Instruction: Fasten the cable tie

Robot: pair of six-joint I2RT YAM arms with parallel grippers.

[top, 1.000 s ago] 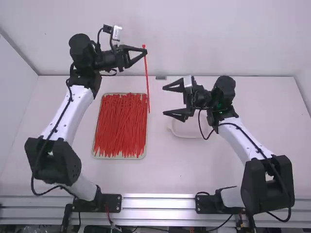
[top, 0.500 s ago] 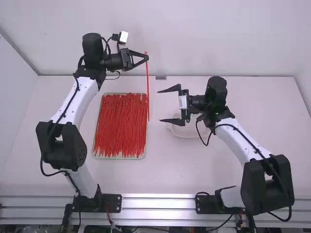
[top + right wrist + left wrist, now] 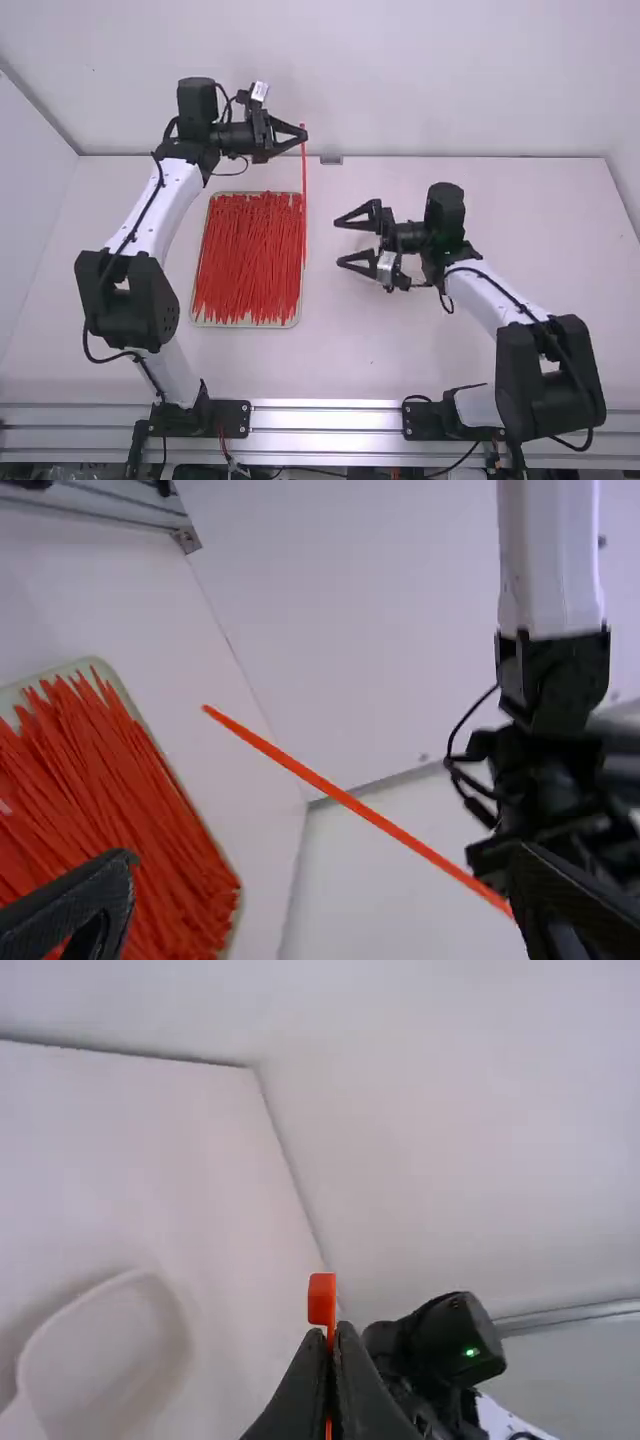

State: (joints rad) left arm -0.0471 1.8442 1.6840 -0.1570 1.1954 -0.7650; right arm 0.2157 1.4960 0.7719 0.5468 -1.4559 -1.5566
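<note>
The left gripper (image 3: 297, 134) is clamped on a single red cable tie (image 3: 304, 185) just below its head and is held high over the far side of the table (image 3: 560, 200). The strap hangs straight down, and in the high view its tip is seen at the right edge of the tray (image 3: 246, 325) of loose red ties (image 3: 250, 258). The right gripper (image 3: 347, 240) is held high, right of the tray, its fingers spread wide and pointed toward the strap without touching it.

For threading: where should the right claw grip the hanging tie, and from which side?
Probably the free lower tail of the tie, coming from its right, where the open right claw is. The left claw pinches it near the head, so it hangs straight.
</note>
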